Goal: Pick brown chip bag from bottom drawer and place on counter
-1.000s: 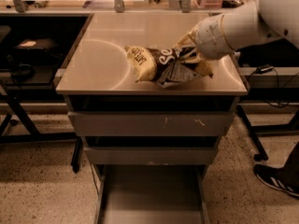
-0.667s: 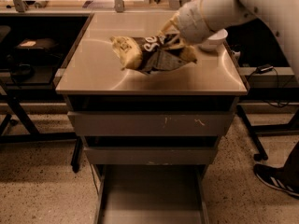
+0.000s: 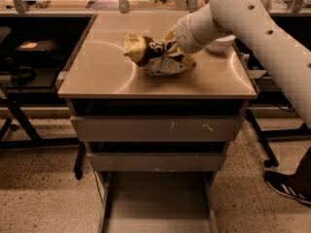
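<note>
Brown chip bag crumpled on tabletop, near centre. Claw at bag's right end, gripping it. Bottom drawer pulled out below. White bowl behind arm, contents hidden.

place: lab | cues: metal drawer cabinet, speckled floor | claw: over counter

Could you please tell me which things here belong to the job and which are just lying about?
Job: chip bag, over the counter; bottom drawer, pulled out; gripper, at the bag's right end.
Lying about: white bowl, behind the arm; two upper drawers; shoe on the floor.
</note>
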`<state>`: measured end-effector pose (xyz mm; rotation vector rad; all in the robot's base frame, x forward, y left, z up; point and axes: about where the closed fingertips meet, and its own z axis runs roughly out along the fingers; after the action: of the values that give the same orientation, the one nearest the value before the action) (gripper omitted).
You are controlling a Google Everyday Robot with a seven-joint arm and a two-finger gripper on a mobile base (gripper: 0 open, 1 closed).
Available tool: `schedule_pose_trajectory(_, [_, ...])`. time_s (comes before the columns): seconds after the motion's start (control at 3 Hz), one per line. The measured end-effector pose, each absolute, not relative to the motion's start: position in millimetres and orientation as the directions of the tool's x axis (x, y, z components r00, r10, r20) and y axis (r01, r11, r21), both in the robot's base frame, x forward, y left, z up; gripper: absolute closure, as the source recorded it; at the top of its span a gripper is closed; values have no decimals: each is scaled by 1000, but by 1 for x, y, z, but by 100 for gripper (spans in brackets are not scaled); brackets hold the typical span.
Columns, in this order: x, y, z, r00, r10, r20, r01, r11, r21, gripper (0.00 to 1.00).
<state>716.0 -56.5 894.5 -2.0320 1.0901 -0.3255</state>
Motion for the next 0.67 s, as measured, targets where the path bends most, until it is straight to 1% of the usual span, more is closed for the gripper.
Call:
schedule_pose_trajectory(0.33, [727,-63,873,504,-848,-163,-627,-230,-744,100])
schedule_pose_trajectory(0.67, [727,-63,876,504,-848,-163,-627,-230,-744,100])
